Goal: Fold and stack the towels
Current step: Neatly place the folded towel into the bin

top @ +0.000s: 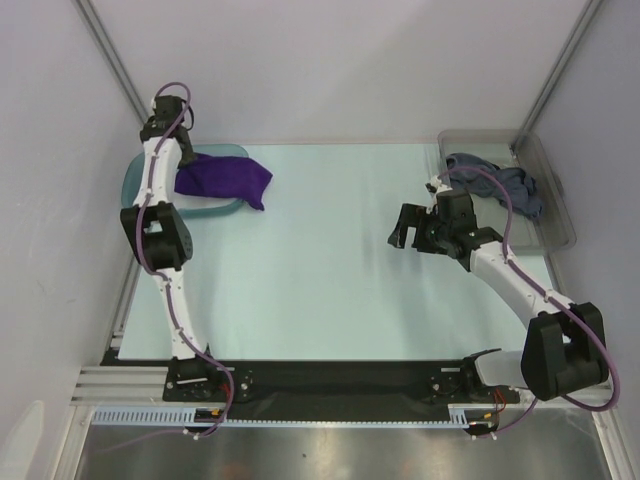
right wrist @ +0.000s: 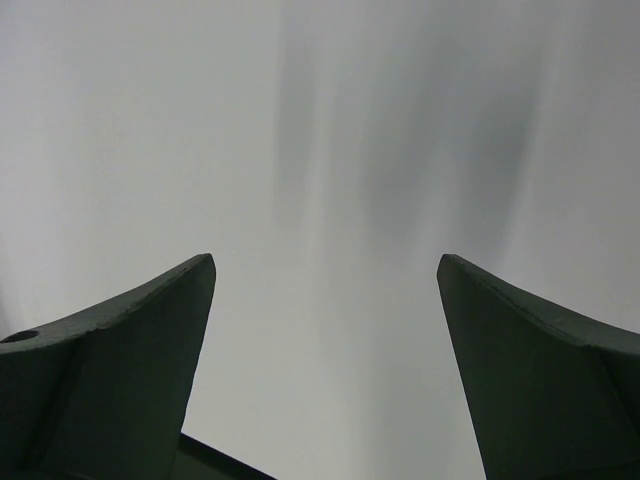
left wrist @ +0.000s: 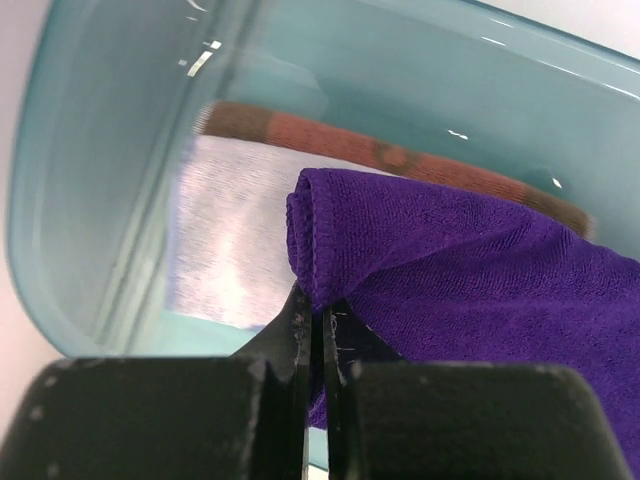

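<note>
Purple towel pinched by left gripper over teal tray (orange-brown towel seemingly beneath), right gripper spread wide.

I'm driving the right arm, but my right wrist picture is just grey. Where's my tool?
Observer: Your right tool is over the table, just left of the clear bin.
Kid: Any towels near it?
Observer: A grey-blue towel lies crumpled in that bin.
Kid: And the other arm?
Observer: The left tool is shut on a purple towel at the teal tray.
</note>
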### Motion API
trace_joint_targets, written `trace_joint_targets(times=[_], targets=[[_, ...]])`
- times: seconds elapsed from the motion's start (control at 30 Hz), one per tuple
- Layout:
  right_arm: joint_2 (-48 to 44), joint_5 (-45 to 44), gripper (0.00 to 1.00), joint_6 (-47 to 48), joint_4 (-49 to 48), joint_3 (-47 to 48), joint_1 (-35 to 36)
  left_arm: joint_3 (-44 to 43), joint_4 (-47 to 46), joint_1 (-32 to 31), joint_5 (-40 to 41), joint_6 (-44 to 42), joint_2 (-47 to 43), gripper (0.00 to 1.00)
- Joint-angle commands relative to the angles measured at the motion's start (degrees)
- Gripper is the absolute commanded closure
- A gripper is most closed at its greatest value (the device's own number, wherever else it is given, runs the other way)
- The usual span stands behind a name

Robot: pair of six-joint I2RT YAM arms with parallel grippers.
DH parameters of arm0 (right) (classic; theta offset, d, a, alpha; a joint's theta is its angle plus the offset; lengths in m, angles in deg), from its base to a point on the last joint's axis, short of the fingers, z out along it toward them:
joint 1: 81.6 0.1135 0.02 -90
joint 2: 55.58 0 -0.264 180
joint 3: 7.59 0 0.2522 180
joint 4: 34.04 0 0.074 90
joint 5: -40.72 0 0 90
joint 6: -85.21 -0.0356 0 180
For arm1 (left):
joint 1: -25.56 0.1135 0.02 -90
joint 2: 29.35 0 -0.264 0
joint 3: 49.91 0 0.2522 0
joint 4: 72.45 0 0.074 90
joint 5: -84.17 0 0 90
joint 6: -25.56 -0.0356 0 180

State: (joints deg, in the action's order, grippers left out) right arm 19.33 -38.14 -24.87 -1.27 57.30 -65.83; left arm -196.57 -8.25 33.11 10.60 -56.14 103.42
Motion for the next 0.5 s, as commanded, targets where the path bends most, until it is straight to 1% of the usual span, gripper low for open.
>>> trace_joint_targets(times=[0.0, 0.47], targets=[[0.4, -1.0, 0.0, 1.1, -1.1, 2.2, -0.1, -0.3, -3.0, 1.8, 3.2, -2.7, -1.8, 1.0], [0.4, -1.7, 0.0, 1.6, -0.7, 2.5, -0.2, 1.4, -5.1, 6.2, 4.7, -5.3, -1.4, 1.0]])
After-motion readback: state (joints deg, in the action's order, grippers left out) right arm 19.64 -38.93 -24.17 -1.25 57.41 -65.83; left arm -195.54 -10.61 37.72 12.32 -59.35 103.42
